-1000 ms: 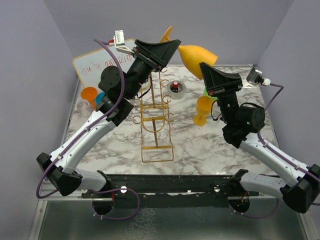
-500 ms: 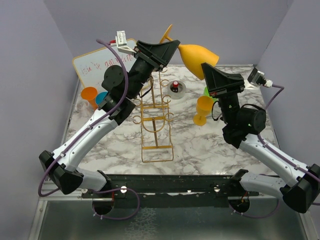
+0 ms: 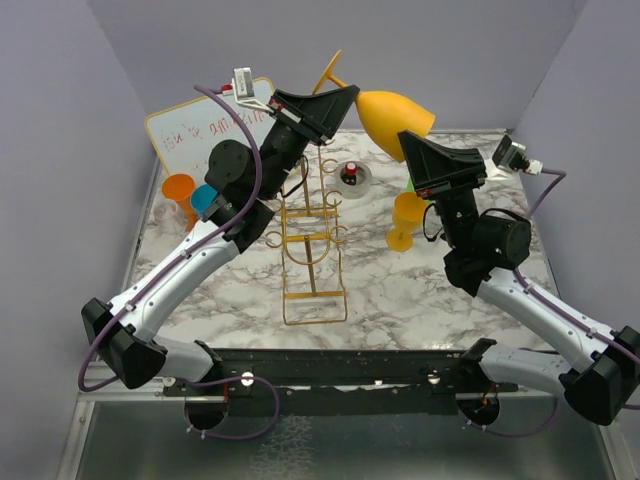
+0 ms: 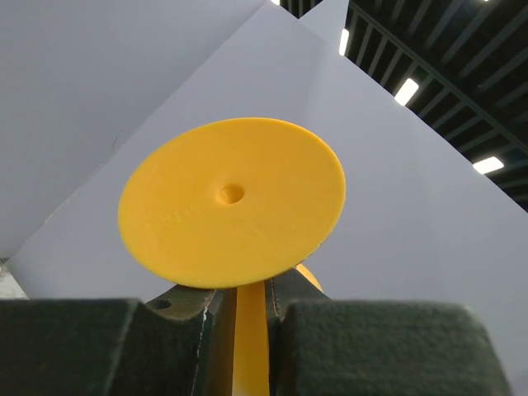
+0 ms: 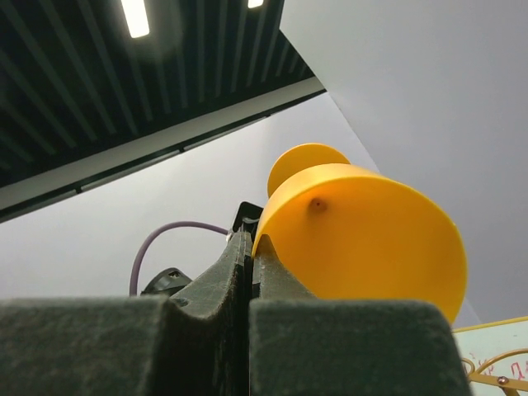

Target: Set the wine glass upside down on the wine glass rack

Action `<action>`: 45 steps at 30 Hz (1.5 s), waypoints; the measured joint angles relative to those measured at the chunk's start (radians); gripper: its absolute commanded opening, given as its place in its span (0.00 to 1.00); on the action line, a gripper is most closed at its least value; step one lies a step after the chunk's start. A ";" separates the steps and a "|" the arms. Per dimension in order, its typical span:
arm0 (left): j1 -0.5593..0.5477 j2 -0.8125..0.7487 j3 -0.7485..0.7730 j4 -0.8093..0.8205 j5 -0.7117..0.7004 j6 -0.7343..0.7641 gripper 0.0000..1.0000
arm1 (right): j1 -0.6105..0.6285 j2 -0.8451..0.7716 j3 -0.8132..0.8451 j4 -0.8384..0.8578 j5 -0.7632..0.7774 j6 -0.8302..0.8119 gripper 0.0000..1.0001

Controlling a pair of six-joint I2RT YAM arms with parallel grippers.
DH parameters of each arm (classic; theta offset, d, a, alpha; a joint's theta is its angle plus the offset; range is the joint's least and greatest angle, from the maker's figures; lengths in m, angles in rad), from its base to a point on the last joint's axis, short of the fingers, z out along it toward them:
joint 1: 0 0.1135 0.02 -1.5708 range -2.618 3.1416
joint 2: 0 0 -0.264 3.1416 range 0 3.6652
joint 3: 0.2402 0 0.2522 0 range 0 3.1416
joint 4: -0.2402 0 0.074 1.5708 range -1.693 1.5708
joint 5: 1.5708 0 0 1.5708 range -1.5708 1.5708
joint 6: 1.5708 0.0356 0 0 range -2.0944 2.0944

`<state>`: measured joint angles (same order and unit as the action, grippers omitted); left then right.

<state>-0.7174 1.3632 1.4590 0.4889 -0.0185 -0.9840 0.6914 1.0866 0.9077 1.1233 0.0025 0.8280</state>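
**Reader:** Overhead view: where is the wine glass [image 3: 395, 115]?

**Legend:** It is yellow and lies roughly level in the air above the far part of the marble table [image 3: 430, 290], bowl to the right and foot to the left. It hangs between the two raised arms. It is apart from the wine glass rack [image 3: 312, 235], a gold wire stand upright on the table, below and nearer.

**Reader:** State of the left gripper [image 3: 345, 93]?

**Legend:** Narrow, and holding. In the left wrist view its fingers [image 4: 165, 346] press against either side of the stem [image 4: 252, 346], just below the round foot [image 4: 231, 202].

**Reader:** And the right gripper [image 3: 404, 137]?

**Legend:** Its jaws stand almost together. In the right wrist view the bowl [image 5: 363, 247] emerges from the slit between them, so they appear to pinch the thin wall at its rim. The contact itself is hidden by the fingers.

**Reader:** What else is on the table?

**Legend:** An orange cup [image 3: 178, 190] and a blue cup [image 3: 202, 197] sit close together at the left edge. A whiteboard [image 3: 195, 130] leans at the back left. A small round dish [image 3: 352, 175] lies to the right of the rack's far part. A second stemmed glass [image 3: 407, 215], orange-yellow, stands upright to the right of the rack, with something green [image 3: 412, 183] just behind it, mostly hidden by the right arm
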 measured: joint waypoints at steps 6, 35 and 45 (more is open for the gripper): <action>0.000 -0.021 -0.050 0.052 -0.010 0.001 0.00 | -0.005 0.011 0.000 0.002 -0.043 -0.009 0.04; 0.453 0.077 0.237 -0.052 0.441 0.189 0.00 | -0.003 -0.128 -0.011 -0.318 0.016 -0.055 0.68; 0.710 0.067 0.283 -0.322 0.534 0.369 0.00 | -0.003 -0.205 -0.056 -0.406 0.032 -0.092 0.68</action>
<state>-0.0071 1.4300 1.7424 0.1665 0.5152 -0.6147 0.6884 0.8818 0.8513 0.7174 0.0341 0.7364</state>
